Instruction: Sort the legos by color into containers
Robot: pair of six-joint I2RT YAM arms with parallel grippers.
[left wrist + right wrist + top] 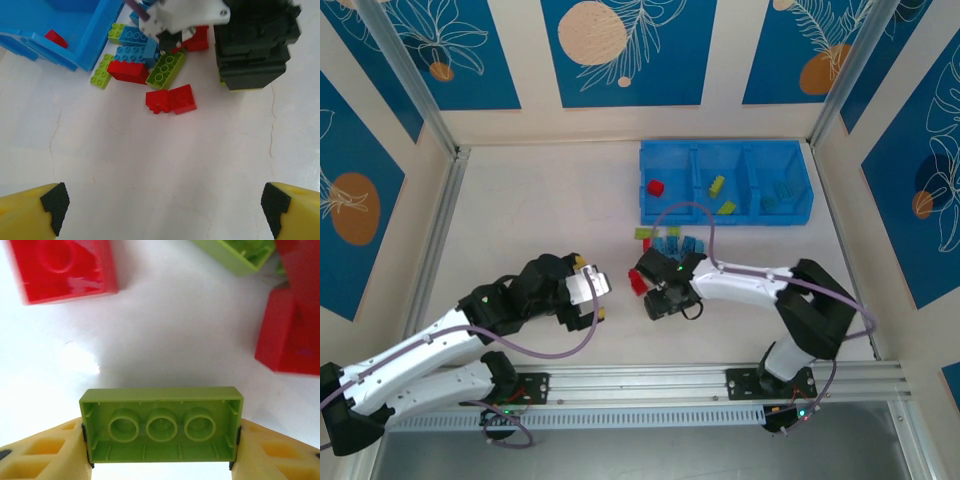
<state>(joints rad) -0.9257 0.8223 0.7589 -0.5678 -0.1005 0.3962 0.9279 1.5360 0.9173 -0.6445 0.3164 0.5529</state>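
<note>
Lime brick (161,425) clamped in right pincer (160,450), its arm (750,280) elbowed leftward, left pincer (165,205) spread wide above table (150,165)

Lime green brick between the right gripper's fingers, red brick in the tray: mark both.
lime green brick (161,425), right wrist view, middle tube of its underside
red brick (657,187), top external view, its top face

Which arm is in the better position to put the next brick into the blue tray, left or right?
Right. The right gripper clamps a lime green brick by both ends and sits nearer the blue tray. The left gripper is open over bare table, short of the pile.
</note>
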